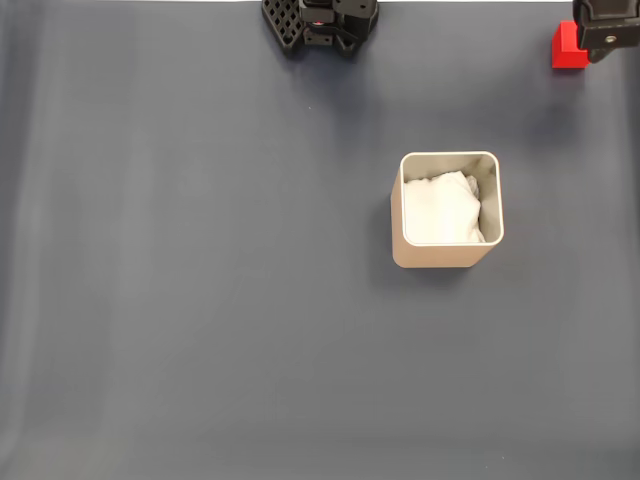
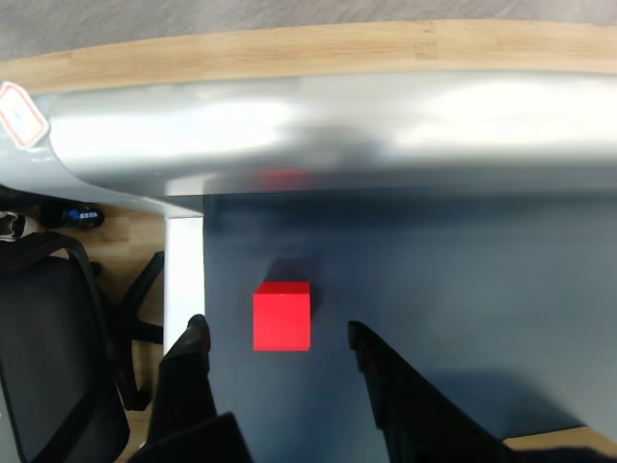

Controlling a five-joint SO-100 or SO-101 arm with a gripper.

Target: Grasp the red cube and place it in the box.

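Note:
The red cube (image 1: 566, 48) rests on the dark mat at the top right of the fixed view, partly covered by the black gripper (image 1: 606, 30) above it. In the wrist view the red cube (image 2: 281, 315) lies on the mat between and just beyond my two black fingers (image 2: 193, 362); the gripper (image 2: 278, 333) is open with the cube in the gap, untouched. The box (image 1: 447, 210), beige with rounded corners and white padding inside, stands right of centre in the fixed view, well below the cube.
The arm's black base (image 1: 320, 22) sits at the top edge of the fixed view. In the wrist view the mat ends at a shiny grey rim (image 2: 318, 125) past the cube, with a black chair (image 2: 58, 338) at the left.

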